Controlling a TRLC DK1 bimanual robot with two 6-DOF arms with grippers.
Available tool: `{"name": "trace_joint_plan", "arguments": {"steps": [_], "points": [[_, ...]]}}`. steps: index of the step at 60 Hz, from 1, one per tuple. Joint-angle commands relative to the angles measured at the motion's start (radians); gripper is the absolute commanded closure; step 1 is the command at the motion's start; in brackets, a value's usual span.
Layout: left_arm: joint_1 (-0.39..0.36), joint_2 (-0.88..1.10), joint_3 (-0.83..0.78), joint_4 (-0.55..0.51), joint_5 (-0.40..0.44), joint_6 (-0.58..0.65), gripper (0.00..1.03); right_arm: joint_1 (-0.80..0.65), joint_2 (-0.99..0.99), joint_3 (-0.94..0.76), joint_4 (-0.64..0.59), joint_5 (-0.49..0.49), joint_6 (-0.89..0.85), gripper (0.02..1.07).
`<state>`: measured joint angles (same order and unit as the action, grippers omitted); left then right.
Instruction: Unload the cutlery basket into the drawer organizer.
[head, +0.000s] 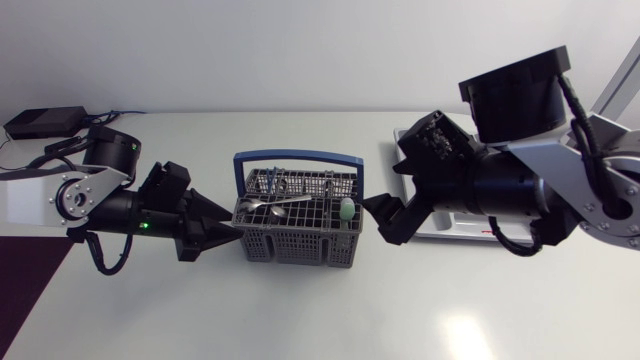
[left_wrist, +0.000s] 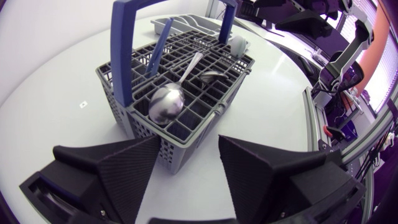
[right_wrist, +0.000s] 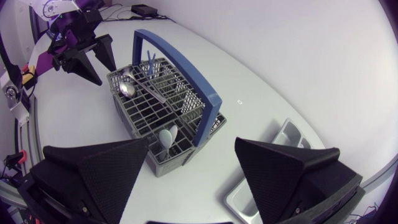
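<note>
Cutlery basket (head: 298, 222), grey with a blue handle, is shown mid-bench (head: 320, 310), holding a large spoon (head: 268, 206) and other pieces. Left gripper (head: 232, 228) and right gripper (head: 372, 214) are held apart, empty, just beside opposite basket ends. Drawer organizer (right_wrist: 289, 134) is partly covered by the right arm.

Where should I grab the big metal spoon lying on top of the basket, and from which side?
Take the metal spoon by its thin stem, coming straight down from above, likely with the left gripper, which is nearest. It lies flat across the basket top; the bowl is broad and rounded, while the stem is narrow with open grid either side.
</note>
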<state>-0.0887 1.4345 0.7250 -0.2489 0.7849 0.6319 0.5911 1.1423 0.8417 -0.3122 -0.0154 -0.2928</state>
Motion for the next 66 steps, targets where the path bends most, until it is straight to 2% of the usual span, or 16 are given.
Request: {"name": "trace_joint_plan", "arguments": {"steps": [1, 18, 26, 31, 39, 44, 54, 66], "points": [[-0.008, -0.029, -0.024, 0.005, 0.013, 0.011, 0.30, -0.007, -0.012, -0.036, -0.005, -0.006, -0.019, 0.07], [0.079, -0.181, -0.049, -0.006, -0.032, 0.101, 0.29, -0.013, -0.036, -0.084, 0.009, -0.006, -0.055, 0.07], [0.090, -0.223, 0.034, -0.141, -0.067, 0.114, 0.29, -0.013, -0.036, -0.110, 0.019, -0.008, -0.060, 0.07], [0.076, -0.255, 0.063, -0.174, -0.070, 0.121, 0.29, -0.011, -0.035, -0.119, 0.022, -0.008, -0.062, 0.07], [0.020, -0.263, 0.111, -0.193, -0.096, 0.120, 0.29, -0.007, -0.036, -0.128, 0.022, -0.009, -0.065, 0.07], [-0.043, -0.260, 0.122, -0.187, -0.128, 0.126, 0.29, -0.007, -0.044, -0.142, 0.024, -0.015, -0.068, 0.07], [-0.169, -0.276, 0.100, -0.155, -0.190, 0.307, 0.29, -0.007, -0.062, -0.167, 0.022, -0.018, -0.083, 0.07], [-0.358, -0.310, 0.040, -0.046, -0.420, 0.583, 0.29, -0.010, -0.073, -0.185, 0.018, -0.034, -0.092, 0.07]]}}
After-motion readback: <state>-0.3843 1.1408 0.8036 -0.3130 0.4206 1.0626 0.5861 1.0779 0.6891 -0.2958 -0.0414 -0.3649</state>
